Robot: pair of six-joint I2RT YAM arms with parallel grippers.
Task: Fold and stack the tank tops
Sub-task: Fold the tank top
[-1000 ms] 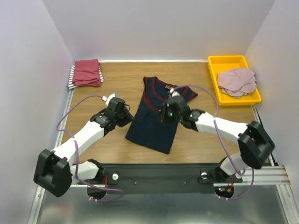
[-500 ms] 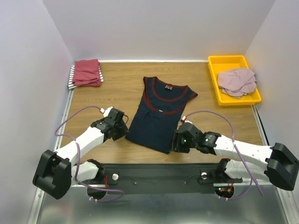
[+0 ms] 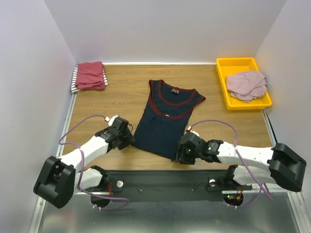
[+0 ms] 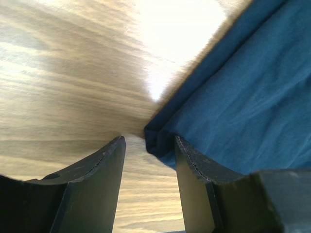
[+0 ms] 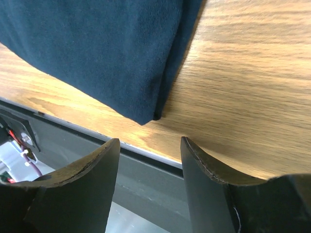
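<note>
Seen from above, the navy jersey (image 3: 164, 124) lies flat in the middle of the table (image 3: 112, 97), its neckline away from the arms. The left fingers (image 3: 129, 141) are at its near left corner and the right fingers (image 3: 179, 156) at its near right corner; their spread cannot be read here.

The left wrist view shows its fingers spread, the folded corner lying between the tips, nothing pinched.

The right wrist view shows spread fingers too, with the corner just ahead of the gap, apart from both tips.

The left claw (image 4: 148, 141) and right claw (image 5: 149, 140) are finished in black, the arms (image 3: 85, 149) shelled in white; purple cables (image 3: 214, 120) (loosely looped) are attached.
</note>
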